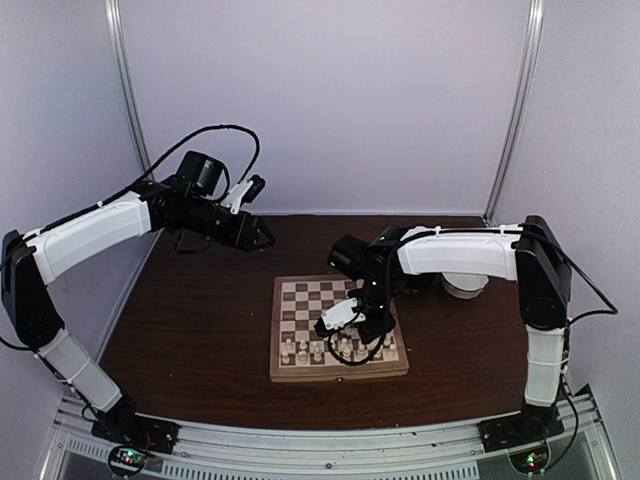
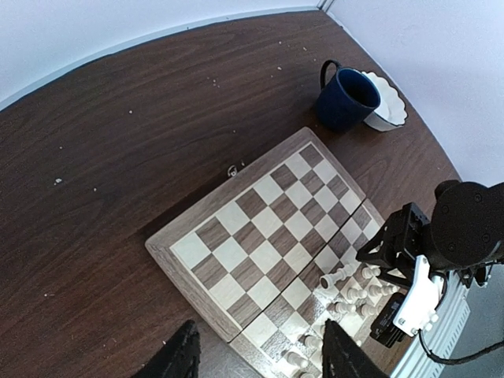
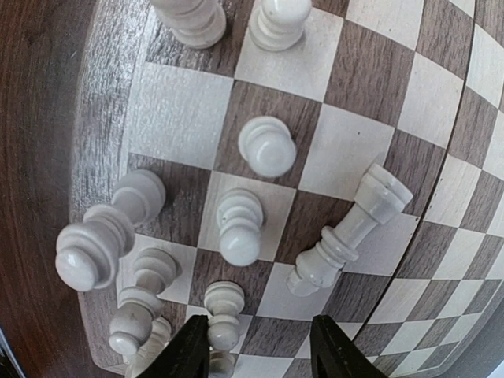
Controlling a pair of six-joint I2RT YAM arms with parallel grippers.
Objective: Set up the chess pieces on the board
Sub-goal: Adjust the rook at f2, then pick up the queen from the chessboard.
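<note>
Dark wood table (image 1: 190, 340); the board (image 1: 312, 297) lies flat at its middle, far rows bare. Your left gripper (image 2: 260, 358) hangs high off the board's far-left corner, jaws apart, holding nothing. Your right gripper (image 3: 260, 350) sits low over the board's near rows, jaws part shut, a white pawn between them. Navy mug (image 2: 346, 98) and white bowl (image 2: 390, 110) stand just beside each other at the far right. The chess pieces (image 3: 240, 224) cluster upright on the near rows. One rook-like piece (image 3: 346, 232) lies toppled, its long axis diagonal across the squares and its wide end pointing away from your right gripper.
</note>
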